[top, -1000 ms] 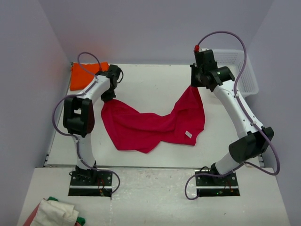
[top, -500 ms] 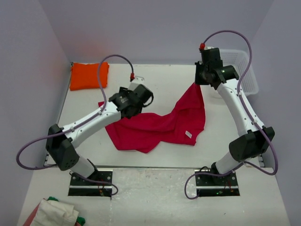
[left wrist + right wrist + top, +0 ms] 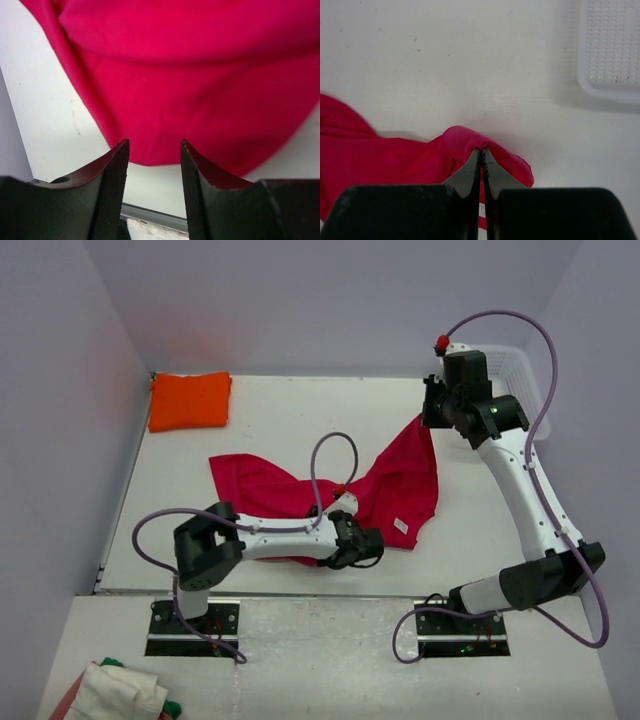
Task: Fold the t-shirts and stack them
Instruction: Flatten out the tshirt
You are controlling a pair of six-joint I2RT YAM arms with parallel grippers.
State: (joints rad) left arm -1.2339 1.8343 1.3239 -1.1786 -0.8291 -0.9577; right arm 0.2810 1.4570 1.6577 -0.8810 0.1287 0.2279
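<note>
Fingers [image 3: 112, 190] of the left gripper [image 3: 152, 145] stand apart with a clear gap and nothing between them; their dark ribbed pads face each other just short of the rounded near edge of the crimson-red t-shirt [image 3: 190, 75], with bare white table [image 3: 50, 125] showing under the gap. On the other arm, the right gripper [image 3: 481, 150] has its two tips pressed flat together on a small fold of the same shirt, and the cloth bulges around them in a soft hump. Seen from above, the left gripper [image 3: 365, 548] sits low at the shirt's near hem, its arm bent flat across the near part of the table, while the right gripper [image 3: 430, 420] is at the far right, where a narrow point of cloth runs up to it. Between them the crimson-red t-shirt [image 3: 400, 480] lies rumpled and unfolded across the middle of the table [image 3: 300, 410], one part spreading left, a small white label [image 3: 401, 525] showing near its right near edge. An orange t-shirt [image 3: 189, 400] lies folded into a neat rectangle in the far left corner, well apart from the red one. Beside the right arm, at the far right edge, stands a white mesh basket [image 3: 528, 390], its corner also visible in the right wrist view [image 3: 610, 50].
</note>
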